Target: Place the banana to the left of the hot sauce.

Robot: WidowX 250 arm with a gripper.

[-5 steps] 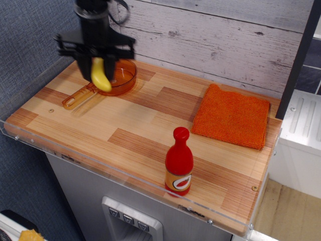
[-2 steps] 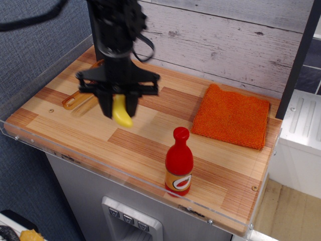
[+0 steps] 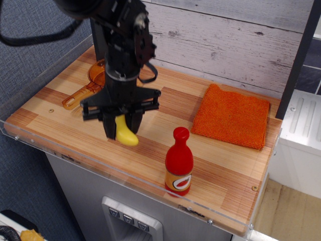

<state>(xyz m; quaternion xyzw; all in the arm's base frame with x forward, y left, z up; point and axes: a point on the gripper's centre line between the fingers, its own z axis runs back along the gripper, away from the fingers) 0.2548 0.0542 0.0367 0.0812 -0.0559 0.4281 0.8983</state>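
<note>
while the claw [image 3: 122,129] grips the banana [image 3: 125,133], the hot sauce [image 3: 179,162] stands right.

The wood-pattern counter [image 3: 75,118] carries three items. The hot sauce [image 3: 179,162] stands upright near the front edge. An orange cloth [image 3: 231,116] and an orange pan [image 3: 88,86] lie at the rear.

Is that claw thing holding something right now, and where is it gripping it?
Yes, the claw holds the banana by its upper end; the lower end hangs free.

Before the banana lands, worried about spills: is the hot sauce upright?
Upright: the hot sauce stands on its base, red cap on top.
</note>
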